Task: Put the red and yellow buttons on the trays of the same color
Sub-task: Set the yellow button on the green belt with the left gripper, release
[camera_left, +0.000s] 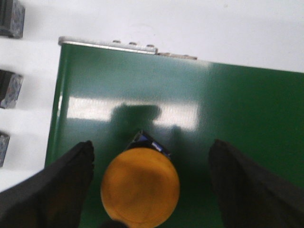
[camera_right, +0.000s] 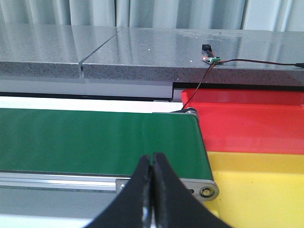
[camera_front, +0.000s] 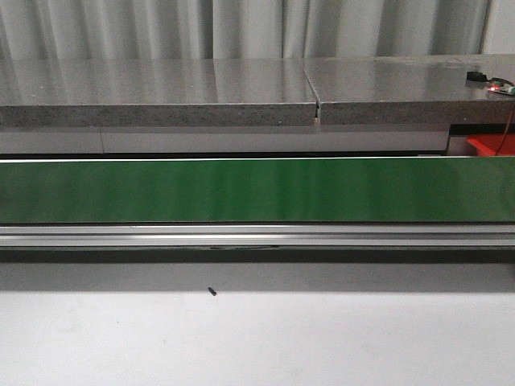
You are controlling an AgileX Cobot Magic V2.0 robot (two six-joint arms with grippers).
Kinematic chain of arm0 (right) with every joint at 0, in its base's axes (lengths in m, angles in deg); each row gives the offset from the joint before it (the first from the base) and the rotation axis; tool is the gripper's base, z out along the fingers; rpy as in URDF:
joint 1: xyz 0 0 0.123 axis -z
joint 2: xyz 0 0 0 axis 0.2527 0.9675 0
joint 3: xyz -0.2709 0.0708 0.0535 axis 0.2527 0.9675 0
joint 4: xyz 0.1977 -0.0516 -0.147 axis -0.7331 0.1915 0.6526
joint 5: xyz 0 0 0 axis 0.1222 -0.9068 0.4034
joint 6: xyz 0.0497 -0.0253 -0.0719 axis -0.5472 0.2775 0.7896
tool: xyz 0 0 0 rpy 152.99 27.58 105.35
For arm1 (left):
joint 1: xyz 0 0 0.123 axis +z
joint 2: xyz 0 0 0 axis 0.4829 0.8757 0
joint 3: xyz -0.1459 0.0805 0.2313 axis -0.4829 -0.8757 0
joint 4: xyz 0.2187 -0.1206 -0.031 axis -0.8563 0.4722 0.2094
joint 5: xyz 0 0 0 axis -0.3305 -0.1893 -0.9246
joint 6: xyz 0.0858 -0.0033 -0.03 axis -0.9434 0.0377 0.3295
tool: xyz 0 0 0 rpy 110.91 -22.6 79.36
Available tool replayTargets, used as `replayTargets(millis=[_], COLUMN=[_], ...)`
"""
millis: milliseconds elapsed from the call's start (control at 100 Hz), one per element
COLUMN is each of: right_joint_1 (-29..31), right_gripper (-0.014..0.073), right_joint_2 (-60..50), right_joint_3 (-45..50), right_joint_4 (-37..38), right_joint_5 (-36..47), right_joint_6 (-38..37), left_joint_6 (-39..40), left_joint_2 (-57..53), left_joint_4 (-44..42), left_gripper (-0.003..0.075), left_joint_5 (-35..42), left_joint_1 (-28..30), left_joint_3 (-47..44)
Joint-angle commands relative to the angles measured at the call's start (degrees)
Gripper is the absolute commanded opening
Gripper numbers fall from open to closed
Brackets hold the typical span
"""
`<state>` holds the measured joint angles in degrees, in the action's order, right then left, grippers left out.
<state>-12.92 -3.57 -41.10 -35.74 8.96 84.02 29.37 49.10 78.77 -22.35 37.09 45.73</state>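
Observation:
A yellow button [camera_left: 140, 186] with a dark square base stands on the green belt [camera_left: 190, 118] in the left wrist view. My left gripper [camera_left: 149, 161] is open around it, one finger on each side, neither touching it. In the right wrist view my right gripper [camera_right: 152, 159] is shut on nothing, above the belt's end [camera_right: 95, 140]. Beside that end lie the red tray [camera_right: 247, 123] and the yellow tray [camera_right: 259, 190]. No red button shows. Neither gripper appears in the front view.
A green conveyor belt [camera_front: 257, 190] with a metal rail [camera_front: 257, 235] crosses the front view. Behind it runs a grey stone ledge [camera_front: 161, 92] carrying a small sensor board [camera_right: 211, 59] with a wire. Dark blocks [camera_left: 9, 90] sit beside the belt's end.

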Motion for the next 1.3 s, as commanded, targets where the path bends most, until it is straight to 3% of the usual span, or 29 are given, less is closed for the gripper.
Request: replayTargets(millis=[0, 240, 490, 690, 960, 1290], right_joint_1=[0.39, 0.39, 0.39, 0.39, 0.39, 0.39], right_gripper=[-0.0068, -0.0068, -0.0068, -0.0068, -0.0068, -0.0068], right_joint_2=[-0.86, -0.86, -0.86, -0.86, -0.86, -0.86], right_joint_3=[-0.95, -0.95, -0.95, -0.95, -0.95, -0.95], right_joint_4=[0.24, 0.24, 0.24, 0.24, 0.24, 0.24], right_joint_5=[4.59, 4.59, 4.59, 4.59, 4.59, 4.59], right_joint_6=[-0.03, -0.03, -0.03, -0.03, -0.03, -0.03], left_joint_6=[0.79, 4.11, 13.82, 19.99, 20.53, 21.89], left_joint_2=[-2.53, -6.67, -13.55, -18.86, -18.57, -13.30], left_joint_4=[0.77, -2.36, -10.18, -17.09, -14.62, -14.62], left_gripper=[0.0506, 0.0506, 0.0505, 0.0505, 0.0505, 0.0503], left_joint_5=[1.56, 1.56, 2.56, 4.77, 8.32, 11.18], left_joint_1=[-0.60, -0.48, 1.12, 8.90, 23.96, 29.09], left_joint_3=[3.60, 8.88, 6.14, -1.42, -7.07, -7.21])
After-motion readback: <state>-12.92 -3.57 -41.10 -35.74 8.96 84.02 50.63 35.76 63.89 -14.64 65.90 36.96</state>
